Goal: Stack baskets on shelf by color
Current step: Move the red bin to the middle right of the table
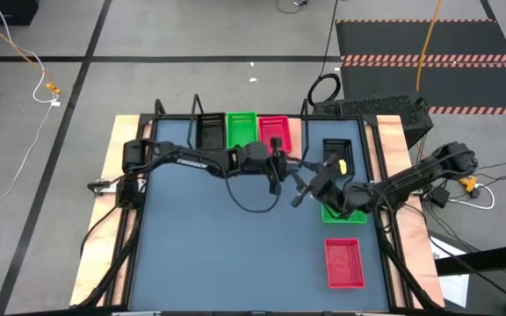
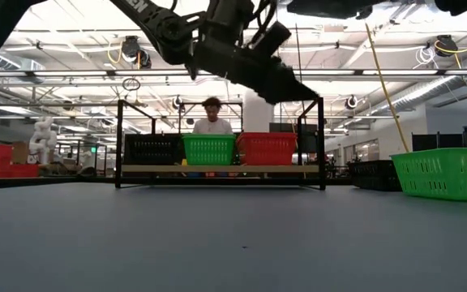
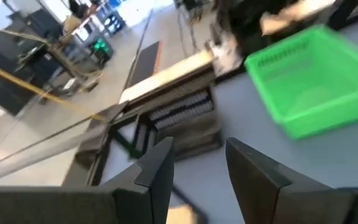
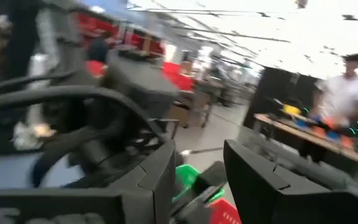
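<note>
The shelf (image 1: 235,118) stands along the table's far edge and carries a black basket (image 1: 207,132), a green one (image 1: 241,130) and a red one (image 1: 273,132) side by side. A loose black basket (image 1: 336,151) sits on the table right of the shelf. A green basket (image 1: 348,211) lies partly under my right arm, and a red basket (image 1: 343,262) rests near the right front. My left gripper (image 1: 277,180) hovers open in front of the shelf's red basket. My right gripper (image 1: 299,195) is open close beside it. Both are empty.
The two grippers hang close together above mid-table, and a black cable loops below the left arm (image 1: 251,202). The table's bare left half (image 1: 191,254) is blue-grey. A person (image 2: 211,115) stands behind the shelf, beyond the table.
</note>
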`<move>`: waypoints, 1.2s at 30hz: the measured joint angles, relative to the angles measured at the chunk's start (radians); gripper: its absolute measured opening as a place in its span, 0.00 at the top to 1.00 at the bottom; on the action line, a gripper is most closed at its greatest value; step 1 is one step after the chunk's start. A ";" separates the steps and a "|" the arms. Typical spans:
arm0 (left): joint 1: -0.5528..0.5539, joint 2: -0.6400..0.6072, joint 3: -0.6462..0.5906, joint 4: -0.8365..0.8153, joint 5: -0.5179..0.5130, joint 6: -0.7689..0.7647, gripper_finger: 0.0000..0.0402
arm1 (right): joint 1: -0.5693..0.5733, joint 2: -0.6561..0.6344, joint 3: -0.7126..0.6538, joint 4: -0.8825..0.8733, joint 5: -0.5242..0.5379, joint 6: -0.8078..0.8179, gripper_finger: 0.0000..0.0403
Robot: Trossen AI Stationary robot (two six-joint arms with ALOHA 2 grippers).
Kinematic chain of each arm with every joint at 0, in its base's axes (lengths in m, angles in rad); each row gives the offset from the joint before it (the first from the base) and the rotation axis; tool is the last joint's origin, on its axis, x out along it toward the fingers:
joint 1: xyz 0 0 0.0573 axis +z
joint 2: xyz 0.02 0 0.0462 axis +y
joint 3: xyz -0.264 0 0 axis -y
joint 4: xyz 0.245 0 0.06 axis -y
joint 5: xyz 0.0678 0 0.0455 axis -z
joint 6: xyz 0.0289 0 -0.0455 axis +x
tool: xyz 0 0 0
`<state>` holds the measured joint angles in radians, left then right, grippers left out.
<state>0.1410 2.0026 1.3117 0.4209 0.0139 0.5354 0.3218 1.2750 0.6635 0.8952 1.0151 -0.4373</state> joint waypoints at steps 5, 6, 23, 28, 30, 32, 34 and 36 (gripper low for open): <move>0.029 0.003 -0.001 0.006 -0.041 0.050 0.63 | -0.028 -0.028 -0.039 -0.063 -0.049 -0.060 0.68; 0.035 0.003 -0.001 0.011 -0.041 0.053 0.63 | -0.041 -0.034 -0.049 -0.064 -0.048 -0.061 0.68; 0.019 0.047 0.000 0.161 0.112 -0.254 0.63 | -0.091 -0.307 -0.067 -0.132 -0.522 -0.090 0.68; -0.045 0.066 0.001 0.191 0.035 -0.301 0.63 | -0.093 -0.349 -0.066 -0.166 -0.597 -0.195 0.68; -0.081 0.078 0.001 0.208 0.008 -0.283 0.63 | -0.093 -0.364 -0.066 -0.157 -0.599 -0.218 0.68; -0.126 0.081 0.001 0.200 -0.025 -0.264 0.63 | -0.088 -0.374 -0.066 -0.121 -0.600 -0.210 0.68; -0.175 0.079 0.001 0.201 -0.089 -0.241 0.63 | -0.070 -0.381 -0.066 -0.077 -0.603 -0.136 0.68; -0.221 0.077 0.001 0.202 -0.205 -0.222 0.63 | -0.042 -0.385 -0.066 -0.020 -0.653 -0.018 0.68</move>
<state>-0.0800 2.0801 1.3125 0.6228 -0.1908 0.3138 0.2801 0.8900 0.5974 0.8752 0.3623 -0.4555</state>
